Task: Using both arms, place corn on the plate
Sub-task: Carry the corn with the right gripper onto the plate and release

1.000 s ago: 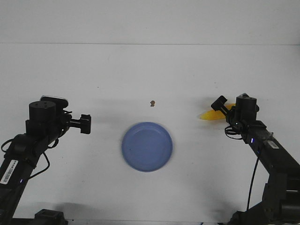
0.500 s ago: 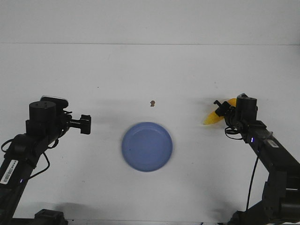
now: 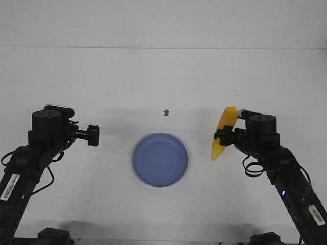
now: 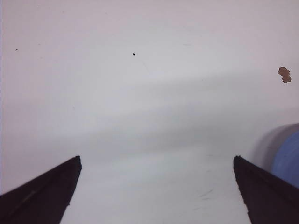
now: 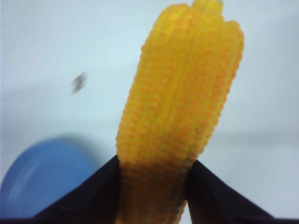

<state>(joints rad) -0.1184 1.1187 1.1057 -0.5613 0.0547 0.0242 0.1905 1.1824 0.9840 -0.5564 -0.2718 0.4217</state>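
My right gripper [image 3: 226,137] is shut on the yellow corn [image 3: 223,133] and holds it above the table, to the right of the blue plate [image 3: 160,159]. In the right wrist view the corn [image 5: 180,102] fills the space between the two black fingers, and the plate's edge [image 5: 42,177] shows beside it. My left gripper [image 3: 93,135] is open and empty to the left of the plate. In the left wrist view its gripper [image 4: 156,161] spans bare table, with the plate's rim [image 4: 287,158] at the frame edge.
A tiny brown speck [image 3: 166,112] lies on the white table behind the plate; it also shows in the left wrist view [image 4: 283,73] and, blurred, in the right wrist view [image 5: 78,82].
My right arm has lifted the corn off the table and carried it left and nearer, towards the plate; the cob has turned more upright. The left arm has not moved.
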